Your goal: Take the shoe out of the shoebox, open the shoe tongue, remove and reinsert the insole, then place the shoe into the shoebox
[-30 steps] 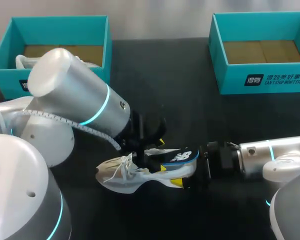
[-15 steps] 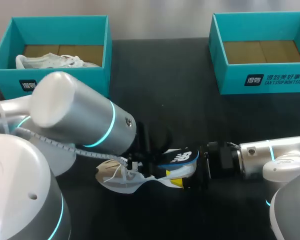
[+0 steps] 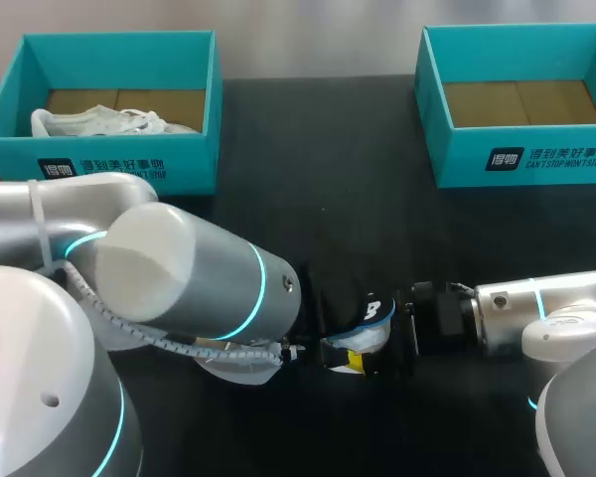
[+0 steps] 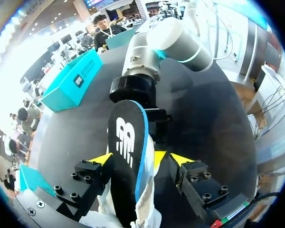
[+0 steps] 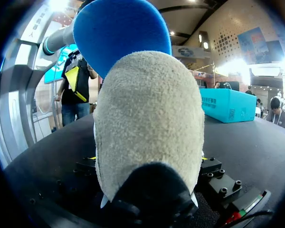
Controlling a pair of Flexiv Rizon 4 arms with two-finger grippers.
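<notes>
The shoe (image 3: 353, 343) sat on the counter (image 3: 358, 199) between the two arms, well apart from either shoebox (image 3: 521, 159). The right hand (image 5: 148, 157) pinched its grey heel from both sides. The insole (image 4: 126, 156) stood partly out of the shoe, rising between the fingers of the left hand (image 4: 141, 159). Those fingers were spread, one tip against the insole's face and the other standing off.

The main risk looked to be the grasp itself. Closing off-centre could catch the shoe's collar along with the insole, so a pull would drag the whole shoe. The soft heel was the only anchor and might twist free of the right hand. The thin insole could also fold or slip out.
</notes>
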